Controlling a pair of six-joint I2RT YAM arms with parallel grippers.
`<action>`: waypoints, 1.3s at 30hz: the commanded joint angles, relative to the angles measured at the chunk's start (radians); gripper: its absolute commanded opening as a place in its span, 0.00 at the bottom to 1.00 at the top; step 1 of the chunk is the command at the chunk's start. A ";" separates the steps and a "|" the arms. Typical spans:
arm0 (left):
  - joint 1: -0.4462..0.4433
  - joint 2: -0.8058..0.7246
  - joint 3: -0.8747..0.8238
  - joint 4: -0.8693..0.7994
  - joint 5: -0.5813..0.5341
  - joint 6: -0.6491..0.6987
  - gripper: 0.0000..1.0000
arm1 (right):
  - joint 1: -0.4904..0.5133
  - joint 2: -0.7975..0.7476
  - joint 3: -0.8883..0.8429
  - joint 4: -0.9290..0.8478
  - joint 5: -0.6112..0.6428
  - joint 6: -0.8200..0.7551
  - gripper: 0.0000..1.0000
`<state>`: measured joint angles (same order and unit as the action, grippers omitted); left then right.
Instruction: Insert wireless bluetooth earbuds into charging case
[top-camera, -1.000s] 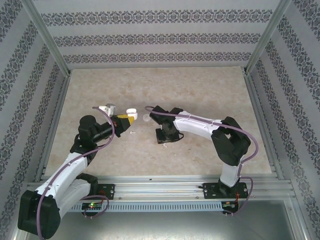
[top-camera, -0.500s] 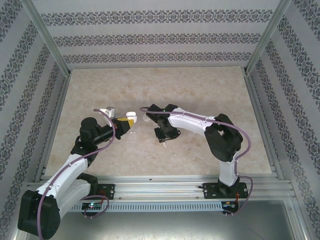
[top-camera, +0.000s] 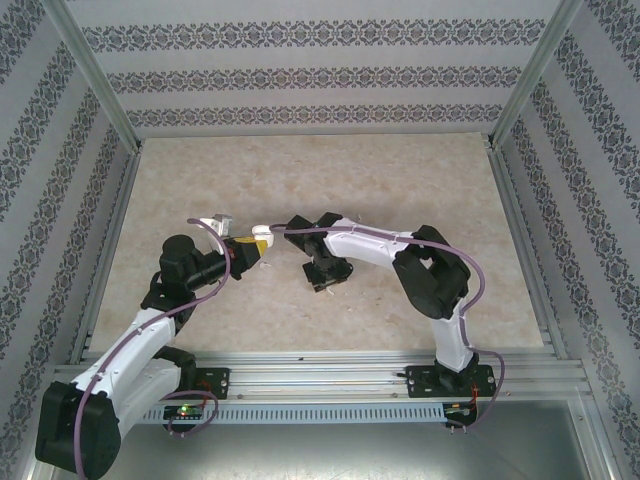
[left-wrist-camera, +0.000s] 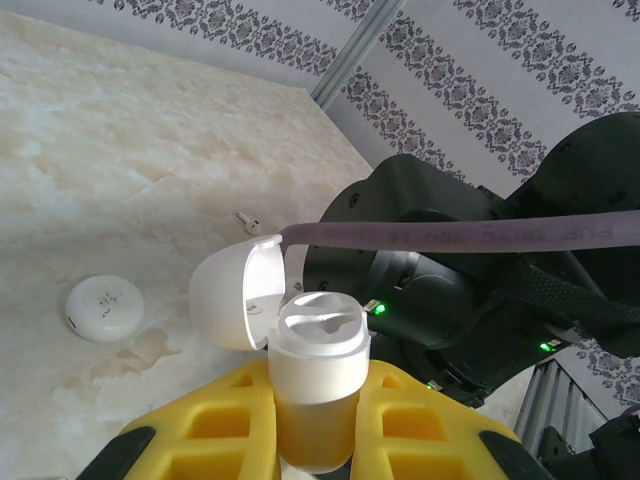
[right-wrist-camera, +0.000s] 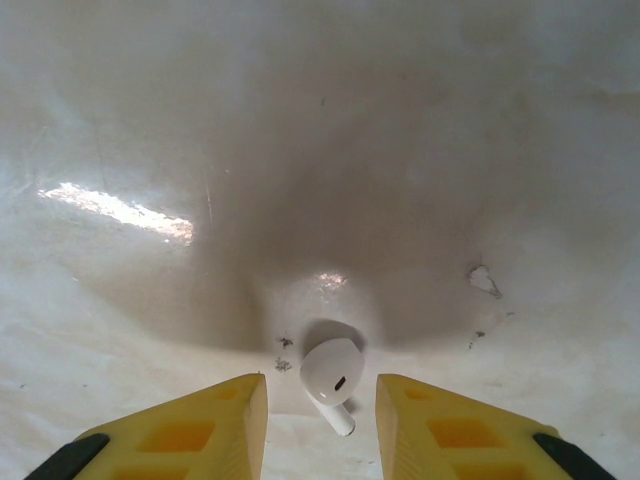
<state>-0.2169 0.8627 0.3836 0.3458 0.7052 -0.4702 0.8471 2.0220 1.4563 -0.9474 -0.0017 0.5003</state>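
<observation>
Left hand: Your left hand (left-wrist-camera: 318, 405) is clamped on the lower body of the charging case (left-wrist-camera: 318, 355), with a yellow finger on either side.
Case position: You are holding it above the counter (top-camera: 400, 180), left of centre in the top view. Its lid (left-wrist-camera: 232, 295) is swung open to one side. The open mouth points away from the left wrist, toward the right arm.
Case wells: The recesses in the mouth show as pale curves. Neither one is filled.
Right hand: Your right hand (right-wrist-camera: 323, 400) stands narrow, with the earbud (right-wrist-camera: 332, 372) between its fingertips. A sliver of gap shows on each side, so it is not pinched, merely bracketed.
Earbud axis: The bulb lies away from the wrist. The stem runs back toward the wrist, canted slightly to the right finger.
Key relation: In the top view the right hand (top-camera: 288, 228) sits just right of the case mouth, almost touching it. The case lies to its left, so the right arm is the one placed to deliver.
Judgement: The stem likely has to enter a well first. With the bulb leading, you may need to re-angle before pushing in.
Second earbud: The second earbud (left-wrist-camera: 247, 219) lies loose on the counter just past the open lid.
Disc: A flat white disc (left-wrist-camera: 104, 308) rests on the counter beside the lid, apart from both hands.
</observation>
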 joint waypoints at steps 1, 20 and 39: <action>-0.012 -0.021 0.000 -0.013 0.003 0.036 0.00 | 0.006 0.019 0.021 -0.033 0.008 -0.015 0.34; -0.012 -0.053 -0.015 0.001 0.045 0.058 0.00 | 0.006 0.058 0.000 0.014 -0.027 -0.020 0.23; -0.012 -0.168 -0.083 0.092 0.057 0.112 0.00 | -0.015 -0.252 -0.205 0.246 -0.100 0.089 0.15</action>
<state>-0.2169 0.7174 0.3038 0.4103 0.7410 -0.3958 0.8398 1.8332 1.2854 -0.7521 -0.0891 0.5537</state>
